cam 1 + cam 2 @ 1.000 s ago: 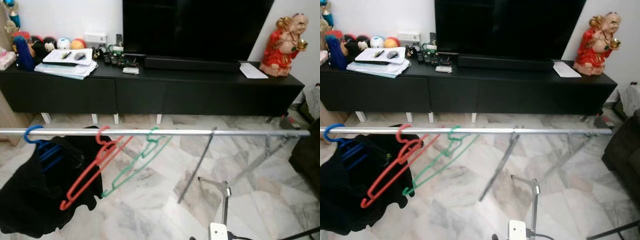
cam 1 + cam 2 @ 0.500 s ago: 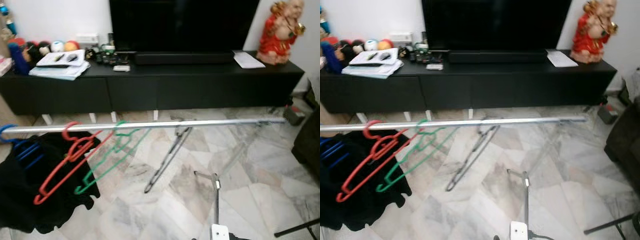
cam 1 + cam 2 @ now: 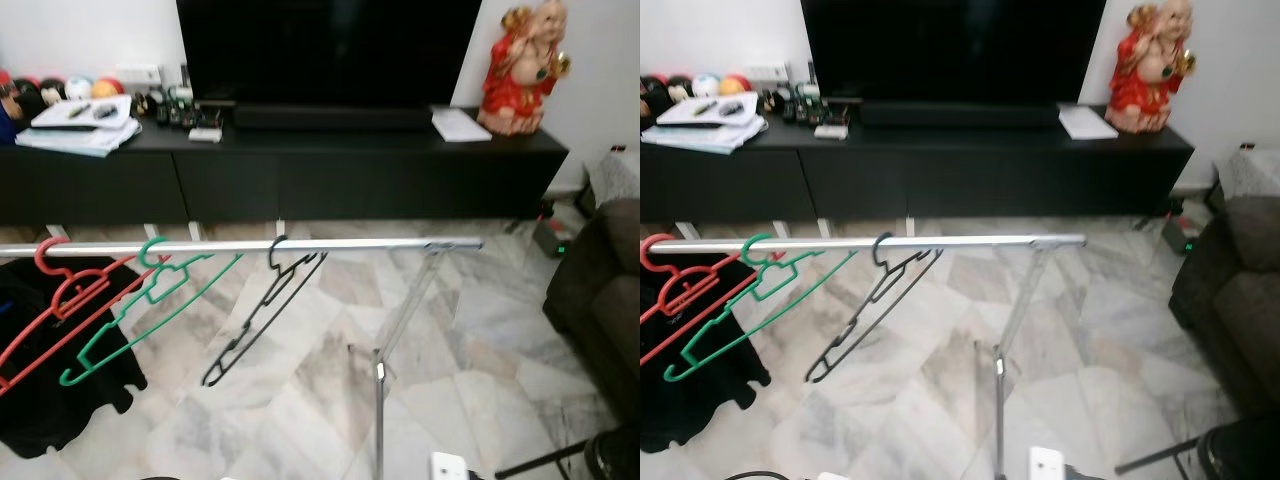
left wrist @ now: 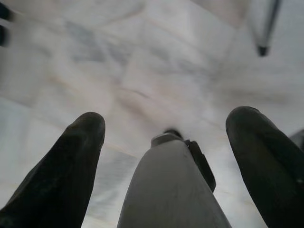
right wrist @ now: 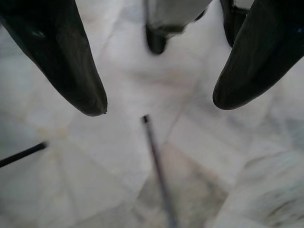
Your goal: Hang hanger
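A silver rail (image 3: 300, 245) of a clothes rack runs across in front of me. A black hanger (image 3: 262, 315) hangs tilted on it near the middle. To its left hang a green hanger (image 3: 140, 310) and a red hanger (image 3: 55, 300), also tilted. My left gripper (image 4: 166, 116) is open, points down at the marble floor and holds nothing; my own leg shows between its fingers. My right gripper (image 5: 160, 105) is open over the floor, with thin rack legs below it.
A black garment (image 3: 50, 400) hangs at the rail's left end. The rack's upright post (image 3: 380, 400) stands close before me. Behind are a long black TV cabinet (image 3: 300, 170) and a red statue (image 3: 520, 65). A dark sofa (image 3: 600, 290) is at the right.
The whole picture has slid left, so the camera has turned right. The blue hanger has left the view, and the rail's right end and the sofa have shifted further in.
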You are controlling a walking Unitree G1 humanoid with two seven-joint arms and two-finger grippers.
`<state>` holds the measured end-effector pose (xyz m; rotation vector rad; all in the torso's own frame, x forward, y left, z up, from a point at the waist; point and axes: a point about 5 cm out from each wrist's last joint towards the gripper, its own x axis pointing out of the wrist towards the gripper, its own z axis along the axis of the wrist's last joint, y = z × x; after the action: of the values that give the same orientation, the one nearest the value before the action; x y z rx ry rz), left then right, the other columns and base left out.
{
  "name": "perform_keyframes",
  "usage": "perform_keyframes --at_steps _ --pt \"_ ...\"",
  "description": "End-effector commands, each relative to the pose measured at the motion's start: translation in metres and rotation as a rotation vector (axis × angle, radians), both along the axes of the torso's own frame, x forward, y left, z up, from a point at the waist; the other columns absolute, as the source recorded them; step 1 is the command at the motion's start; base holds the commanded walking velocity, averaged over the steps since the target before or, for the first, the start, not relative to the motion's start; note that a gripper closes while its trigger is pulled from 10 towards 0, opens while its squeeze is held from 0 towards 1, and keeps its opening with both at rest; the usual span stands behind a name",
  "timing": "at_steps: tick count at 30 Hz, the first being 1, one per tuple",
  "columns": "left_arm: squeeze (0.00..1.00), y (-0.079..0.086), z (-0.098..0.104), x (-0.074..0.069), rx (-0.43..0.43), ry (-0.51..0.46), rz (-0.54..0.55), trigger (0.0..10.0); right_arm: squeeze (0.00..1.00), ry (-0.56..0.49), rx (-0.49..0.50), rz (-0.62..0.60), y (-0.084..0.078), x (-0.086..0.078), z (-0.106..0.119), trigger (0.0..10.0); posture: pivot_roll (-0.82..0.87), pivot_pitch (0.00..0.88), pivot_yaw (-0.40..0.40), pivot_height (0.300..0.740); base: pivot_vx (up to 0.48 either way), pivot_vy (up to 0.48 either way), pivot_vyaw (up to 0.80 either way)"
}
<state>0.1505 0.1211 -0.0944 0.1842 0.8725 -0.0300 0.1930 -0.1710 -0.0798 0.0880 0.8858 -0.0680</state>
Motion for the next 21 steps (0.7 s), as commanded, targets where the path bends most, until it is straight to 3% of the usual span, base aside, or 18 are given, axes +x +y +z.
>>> perform_keyframes --at_steps 1,17,21 --pt "0.00 -0.0419 -0.0151 -0.0520 -0.105 0.204 -0.021 10.0 0.00 0.004 0.024 0.004 0.0094 -0.0015 -0.0014 10.0 -0.01 0.079 -0.068 0.740 0.000 -0.345 0.00" --pt "0.00 -0.0387 -0.0157 -0.0522 -0.105 0.205 -0.032 10.0 0.00 0.002 0.021 0.001 0.0102 -0.0017 -0.0015 10.0 -0.01 0.067 -0.063 0.740 0.000 -0.345 0.00" --pt "0.00 -0.0377 -0.0158 -0.0522 -0.109 0.204 -0.018 10.0 0.00 -0.001 0.024 -0.018 0.0101 -0.0016 -0.0014 10.0 -0.01 0.076 -0.062 0.740 0.000 0.000 0.00"
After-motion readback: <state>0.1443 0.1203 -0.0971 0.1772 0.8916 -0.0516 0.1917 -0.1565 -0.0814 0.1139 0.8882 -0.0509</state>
